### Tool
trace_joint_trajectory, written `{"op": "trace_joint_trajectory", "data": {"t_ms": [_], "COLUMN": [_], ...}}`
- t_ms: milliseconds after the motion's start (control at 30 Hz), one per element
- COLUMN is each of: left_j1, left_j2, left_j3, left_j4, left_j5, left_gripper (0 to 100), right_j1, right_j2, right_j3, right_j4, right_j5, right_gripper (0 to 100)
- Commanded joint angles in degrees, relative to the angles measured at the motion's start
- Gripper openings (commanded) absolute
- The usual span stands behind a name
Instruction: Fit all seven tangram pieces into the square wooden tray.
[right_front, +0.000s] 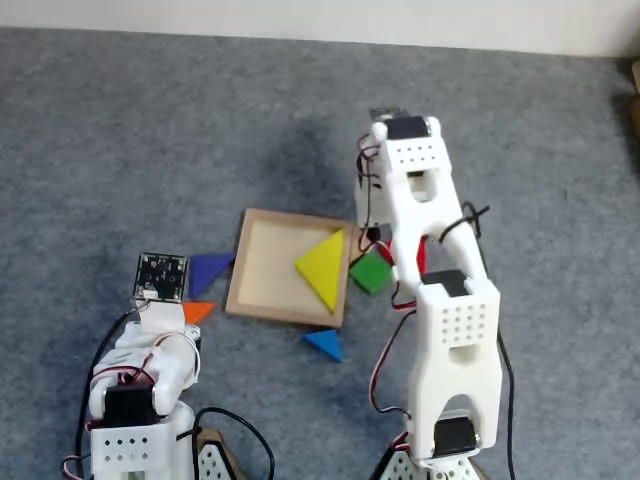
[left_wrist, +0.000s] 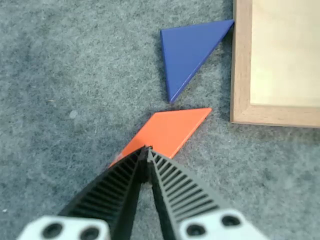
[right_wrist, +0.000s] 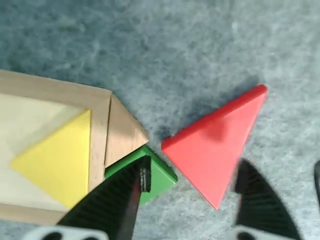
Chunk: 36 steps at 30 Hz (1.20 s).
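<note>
Left jaws, closed tight, sit with their tips at an orange parallelogram (left_wrist: 167, 131) beside the square wooden tray (right_front: 238, 262), which holds a yellow triangle (right_front: 324, 266). Right jaws gape wide astride a red triangle (right_wrist: 215, 145) on the desk (right_front: 120, 130).

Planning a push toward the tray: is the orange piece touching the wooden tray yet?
Apart. The left wrist view shows a strip of grey carpet between the nearest corner of the orange piece and the frame of the wooden tray.

High camera overhead, wrist cameras low and close, all sharing the tray (right_front: 237, 268)
</note>
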Motion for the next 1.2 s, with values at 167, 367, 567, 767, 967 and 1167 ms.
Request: {"op": "trace_joint_trajectory", "data": {"t_ms": [167, 367, 567, 767, 967, 1167], "left_j1": [0.5, 0.5, 0.5, 0.5, 0.5, 0.5], "left_j2": [-2.5, -2.5, -2.5, -2.5, -2.5, -2.5], "left_j3": [1.1, 1.1, 1.1, 1.1, 1.1, 1.1], "left_j4": [0.1, 0.1, 0.1, 0.1, 0.1, 0.1], "left_j5": [-0.4, -0.4, -0.4, -0.4, -0.4, -0.4], "left_gripper": [0, 0, 0, 0, 0, 0], "right_j1": [0.9, 2.0, 2.1, 3.4, 3.8, 4.3], "right_j2": [5.3, 10.2, 10.9, 10.3, 10.3, 7.3], "right_j3": [-3.1, -4.4, -6.3, -6.3, -6.3, -6.0], "right_j4": [0.1, 0.1, -0.1, -0.9, -1.0, -0.9], "right_j5": [-0.8, -0.7, 2.5, 5.6, 8.2, 10.2], "right_gripper": [31.0, 26.9, 18.3, 11.1, 7.4, 4.6]}}
